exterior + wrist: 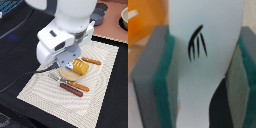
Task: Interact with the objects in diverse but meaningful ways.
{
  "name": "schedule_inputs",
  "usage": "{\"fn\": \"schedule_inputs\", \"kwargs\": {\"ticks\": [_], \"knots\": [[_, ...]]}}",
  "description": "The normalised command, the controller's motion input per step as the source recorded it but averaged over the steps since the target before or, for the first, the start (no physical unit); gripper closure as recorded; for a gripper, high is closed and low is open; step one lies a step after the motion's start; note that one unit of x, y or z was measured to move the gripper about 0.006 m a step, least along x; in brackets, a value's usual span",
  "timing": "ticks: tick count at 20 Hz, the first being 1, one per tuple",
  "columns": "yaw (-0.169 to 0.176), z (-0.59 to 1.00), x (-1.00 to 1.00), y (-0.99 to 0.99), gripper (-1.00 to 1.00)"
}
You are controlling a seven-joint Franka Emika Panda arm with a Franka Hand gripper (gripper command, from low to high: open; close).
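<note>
Between the jaws sits a small white bottle-like figure [203,55] with a black mark on it, and the green pads [164,75] press it on both sides, so the jaws hold it tight. Just past them, the bread block [79,68] rests on a round plate [67,75], on a pale placemat [95,95] over the dark tabletop [15,65]. A sausage [91,61] lies near. I think the white figure still needs a spot to go.
</note>
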Motion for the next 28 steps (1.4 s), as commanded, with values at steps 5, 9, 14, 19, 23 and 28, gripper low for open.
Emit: {"fn": "schedule_inputs", "kwargs": {"ticks": [5, 9, 14, 19, 23, 28], "knots": [[0.000, -0.33, -0.77, -0.63, 1.00], [-0.016, -0.21, -0.67, -0.64, 1.00], [-0.026, 0.00, -0.08, -0.20, -1.00], [0.000, -0.03, -0.02, 0.00, -1.00], [0.000, -0.08, -0.07, 0.00, -1.00], [0.039, 0.21, -0.21, 0.25, -1.00]]}}
